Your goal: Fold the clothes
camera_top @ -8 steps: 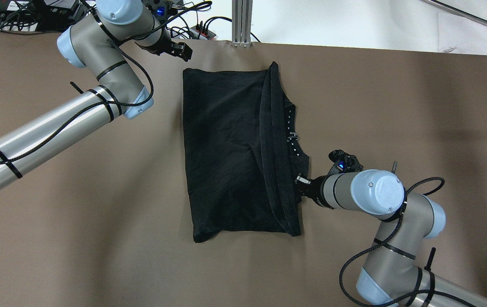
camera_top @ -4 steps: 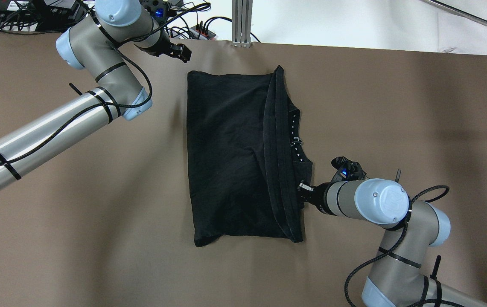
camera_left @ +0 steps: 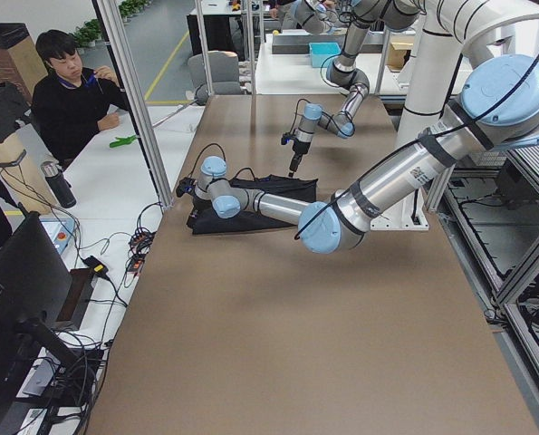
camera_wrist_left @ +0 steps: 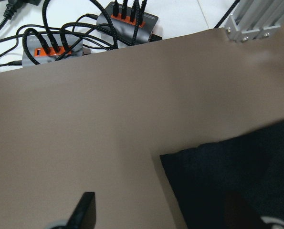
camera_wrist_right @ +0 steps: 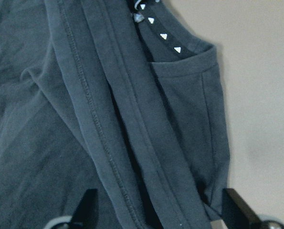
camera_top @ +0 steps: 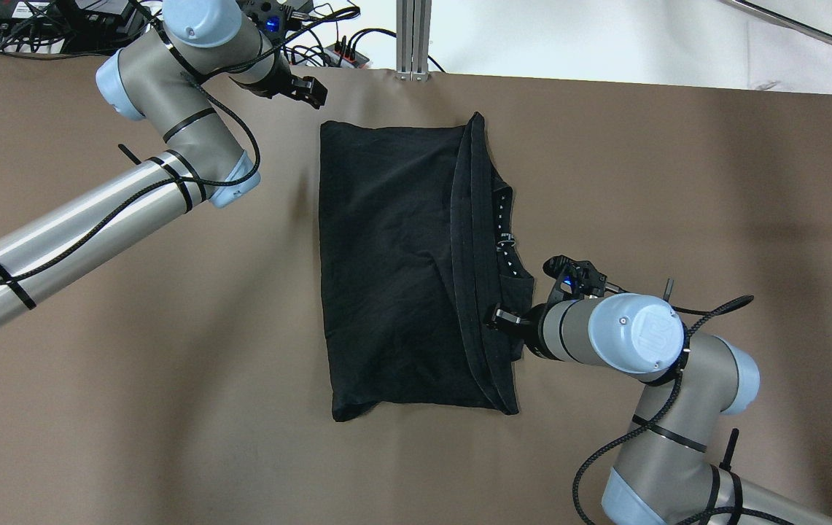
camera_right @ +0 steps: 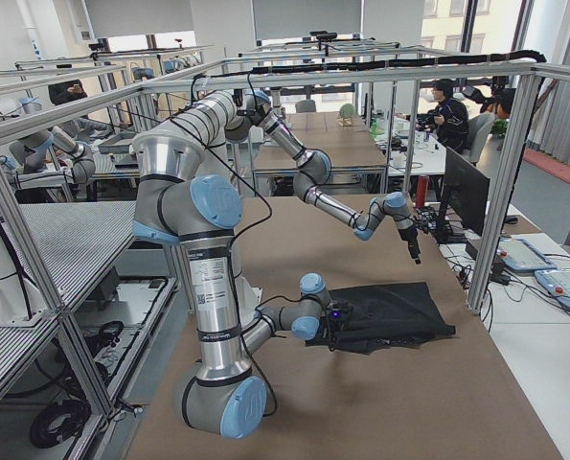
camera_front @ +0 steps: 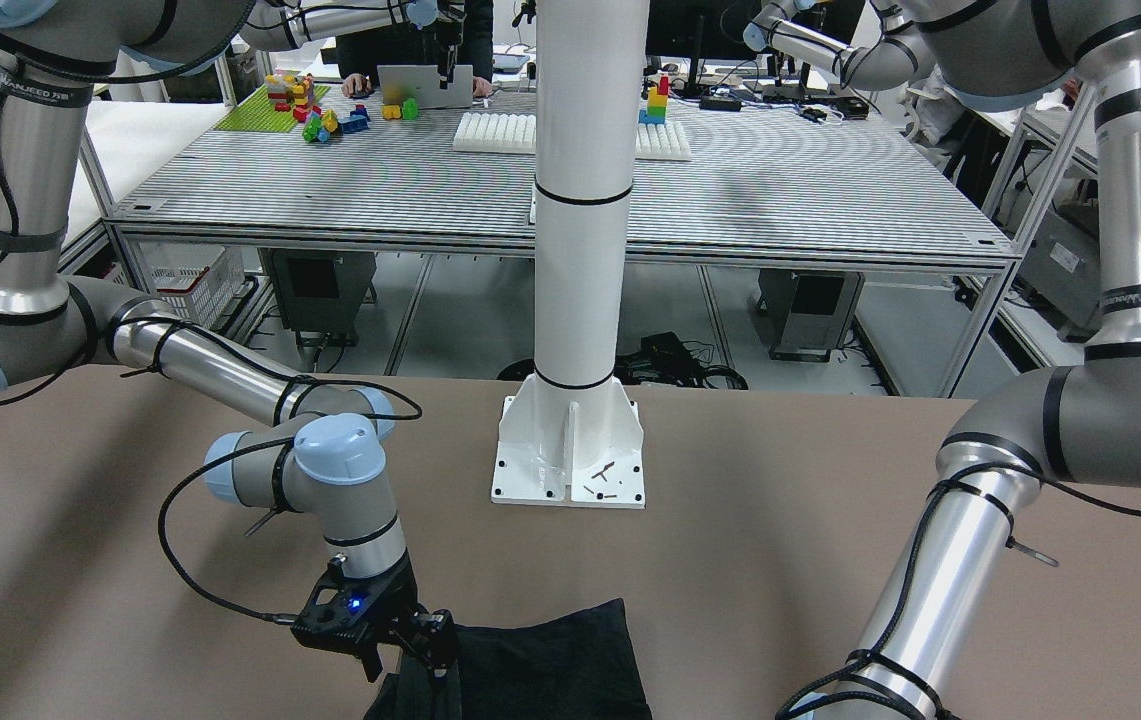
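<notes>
The clothes (camera_top: 401,262), a black garment folded into a tall rectangle, lie mid-table on the brown cover, with doubled hemmed edges and a studded collar along the right side. My right gripper (camera_top: 504,322) is low at that right edge. In the right wrist view it (camera_wrist_right: 161,214) is open, with the fingers (camera_wrist_right: 84,205) either side of the hem folds (camera_wrist_right: 132,133). My left gripper (camera_top: 308,90) hovers open just beyond the garment's far left corner (camera_wrist_left: 218,176), apart from it. In the front-facing view the right gripper (camera_front: 410,640) hovers just above the garment (camera_front: 550,665).
Cable hubs (camera_wrist_left: 127,21) and an aluminium post (camera_top: 413,40) sit at the table's far edge. The white pillar's base plate (camera_front: 570,455) stands on the robot's side. A person (camera_left: 70,86) sits at a desk beyond the far edge. Bare brown table (camera_top: 678,182) surrounds the garment.
The garment first slid slightly to the right with the right gripper. That gripper has since moved back left over the garment's right edge. The left gripper has barely moved.
</notes>
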`<state>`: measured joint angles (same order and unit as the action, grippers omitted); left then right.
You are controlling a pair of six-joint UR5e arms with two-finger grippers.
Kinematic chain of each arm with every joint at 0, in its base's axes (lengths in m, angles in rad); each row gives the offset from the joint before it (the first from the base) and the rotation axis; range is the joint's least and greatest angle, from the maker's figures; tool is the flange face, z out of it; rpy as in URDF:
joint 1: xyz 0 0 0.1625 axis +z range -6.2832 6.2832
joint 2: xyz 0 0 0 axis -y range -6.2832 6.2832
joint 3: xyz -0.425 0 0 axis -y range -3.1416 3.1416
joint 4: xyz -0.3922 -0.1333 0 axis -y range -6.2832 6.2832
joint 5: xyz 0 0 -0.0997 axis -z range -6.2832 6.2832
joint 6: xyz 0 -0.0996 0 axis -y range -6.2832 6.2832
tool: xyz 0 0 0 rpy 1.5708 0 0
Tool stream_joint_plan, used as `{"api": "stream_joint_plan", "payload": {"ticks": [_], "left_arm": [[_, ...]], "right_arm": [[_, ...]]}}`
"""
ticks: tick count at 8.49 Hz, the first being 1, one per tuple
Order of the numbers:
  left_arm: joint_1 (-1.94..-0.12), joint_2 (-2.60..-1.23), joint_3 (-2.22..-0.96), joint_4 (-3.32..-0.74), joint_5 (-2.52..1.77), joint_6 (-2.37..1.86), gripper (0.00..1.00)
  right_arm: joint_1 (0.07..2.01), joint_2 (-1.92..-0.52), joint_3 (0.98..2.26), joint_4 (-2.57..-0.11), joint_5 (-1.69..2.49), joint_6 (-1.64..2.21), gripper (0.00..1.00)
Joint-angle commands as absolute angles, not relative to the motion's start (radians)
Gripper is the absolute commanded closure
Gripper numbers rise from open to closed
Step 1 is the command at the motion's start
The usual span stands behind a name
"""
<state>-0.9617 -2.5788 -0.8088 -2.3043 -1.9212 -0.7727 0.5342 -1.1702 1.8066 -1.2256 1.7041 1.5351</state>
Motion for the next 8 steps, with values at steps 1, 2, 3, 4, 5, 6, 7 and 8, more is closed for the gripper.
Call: {"api": "stream_joint_plan", "payload": {"ticks": [1, 2, 3, 4, 5, 6, 7, 8], "left_arm": [[-0.957, -2.562, -0.827, -2.304, -1.921, -0.773, 0.06], [-0.957, -2.560, -0.827, -2.306, -1.921, -0.772, 0.05], [-0.957, -2.559, -0.827, -2.304, -1.921, -0.770, 0.05], [-0.956, -2.553, -0.828, -2.306, -1.921, -0.769, 0.05], [-0.956, -2.553, -0.827, -2.306, -1.922, -0.767, 0.05], [-0.956, -2.551, -0.828, -2.306, -1.921, -0.767, 0.05], [-0.956, -2.549, -0.828, -2.306, -1.921, -0.767, 0.05], [-0.956, -2.543, -0.828, -2.307, -1.921, -0.769, 0.05]], "right_arm": [[0.471, -1.092, 1.836, -1.431, 1.607, 1.240, 0.07], [0.410, -1.098, 1.833, -1.452, 1.516, 1.116, 0.08], [0.379, -1.100, 1.833, -1.503, 1.490, 1.042, 0.11], [0.379, -1.098, 1.839, -1.558, 1.486, 0.981, 0.18], [0.376, -1.100, 1.844, -1.569, 1.486, 0.936, 0.25], [0.373, -1.107, 1.847, -1.571, 1.485, 0.907, 0.32], [0.371, -1.109, 1.847, -1.571, 1.480, 0.887, 0.42], [0.361, -1.111, 1.845, -1.571, 1.456, 0.887, 0.50]]}}
